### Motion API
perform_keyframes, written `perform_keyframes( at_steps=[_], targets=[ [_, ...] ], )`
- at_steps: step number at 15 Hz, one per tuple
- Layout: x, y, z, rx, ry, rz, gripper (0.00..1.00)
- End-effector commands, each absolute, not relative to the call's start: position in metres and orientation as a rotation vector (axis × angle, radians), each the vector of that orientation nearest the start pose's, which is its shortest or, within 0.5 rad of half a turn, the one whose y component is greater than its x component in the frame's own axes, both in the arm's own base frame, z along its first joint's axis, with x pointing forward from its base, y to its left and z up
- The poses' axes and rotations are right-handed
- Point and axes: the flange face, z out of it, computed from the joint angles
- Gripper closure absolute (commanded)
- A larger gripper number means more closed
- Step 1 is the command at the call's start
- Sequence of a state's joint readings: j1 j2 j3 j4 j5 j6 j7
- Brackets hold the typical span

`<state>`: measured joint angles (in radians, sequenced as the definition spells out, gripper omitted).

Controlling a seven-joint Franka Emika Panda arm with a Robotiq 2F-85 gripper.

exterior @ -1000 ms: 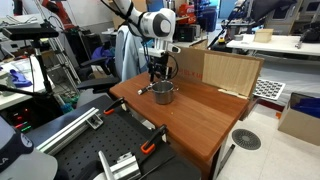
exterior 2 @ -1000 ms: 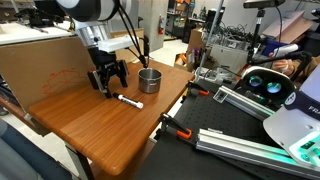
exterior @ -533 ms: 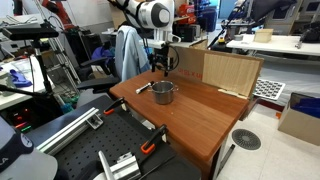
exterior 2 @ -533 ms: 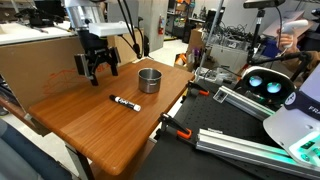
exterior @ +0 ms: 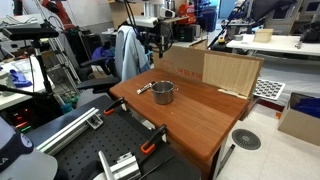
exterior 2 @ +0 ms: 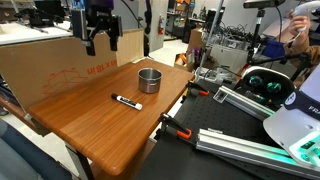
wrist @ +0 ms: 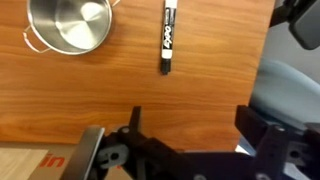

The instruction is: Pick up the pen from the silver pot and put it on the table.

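Note:
The pen [exterior 2: 126,101] lies flat on the reddish-brown table [exterior 2: 100,125], a little way from the silver pot [exterior 2: 149,80]. In the wrist view the pen [wrist: 167,37] lies beside the pot [wrist: 69,25], apart from it, and the pot holds nothing. The pot [exterior: 163,92] also stands on the table [exterior: 195,115] in the exterior view, with the pen [exterior: 143,88] next to it. My gripper [exterior 2: 101,36] hangs high above the table, open and empty. Its fingers [wrist: 190,118] show spread wide in the wrist view.
A pale plywood panel [exterior: 225,70] stands upright along the table's back edge. Orange-handled clamps [exterior 2: 176,127] grip the edge of the black board beside the table. Metal rails [exterior: 70,130] and cluttered desks surround the table.
My gripper has risen from just above the tabletop beside the pen to well above the table. The pen and pot have stayed in place.

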<state>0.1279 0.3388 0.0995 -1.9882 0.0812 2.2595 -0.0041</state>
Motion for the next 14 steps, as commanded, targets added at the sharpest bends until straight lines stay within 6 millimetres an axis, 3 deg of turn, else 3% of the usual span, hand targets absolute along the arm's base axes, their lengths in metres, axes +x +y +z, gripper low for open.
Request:
perform_keyframes(
  at_steps=[1, 4, 14],
  targets=[
    [0.575, 0.13, 0.298, -3.043, -0.27, 0.112, 0.0],
    [0.558, 0.122, 0.304, -3.047, -0.277, 0.12, 0.0],
    [0.557, 0.122, 0.302, -3.047, -0.281, 0.125, 0.0]
  ],
)
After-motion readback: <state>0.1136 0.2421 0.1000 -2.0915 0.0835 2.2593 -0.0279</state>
